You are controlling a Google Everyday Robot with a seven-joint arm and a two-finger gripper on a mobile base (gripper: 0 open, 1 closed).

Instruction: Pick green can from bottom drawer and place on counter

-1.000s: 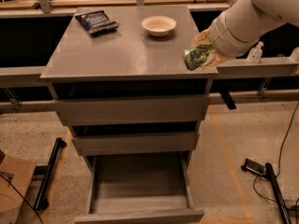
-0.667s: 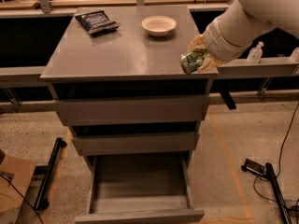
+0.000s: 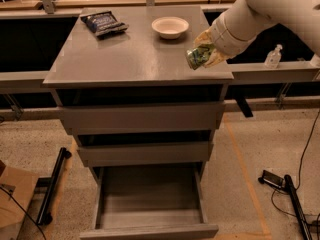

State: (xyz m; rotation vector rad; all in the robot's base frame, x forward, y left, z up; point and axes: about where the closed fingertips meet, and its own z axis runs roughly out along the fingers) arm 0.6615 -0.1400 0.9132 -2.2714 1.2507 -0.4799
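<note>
The green can (image 3: 199,57) is held tilted on its side in my gripper (image 3: 207,53), just above the right front part of the counter (image 3: 125,54). The gripper is shut on the can, and the white arm reaches in from the upper right. The bottom drawer (image 3: 150,196) is pulled out and its tray holds nothing. The two upper drawers are partly open.
A white bowl (image 3: 170,26) sits at the back middle of the counter and a dark blue snack bag (image 3: 103,22) at the back left. A clear bottle (image 3: 273,57) stands on the ledge to the right. Cables and a black stand lie on the floor.
My gripper with the green can has moved slightly left, from near the counter's right edge to over its right front part.
</note>
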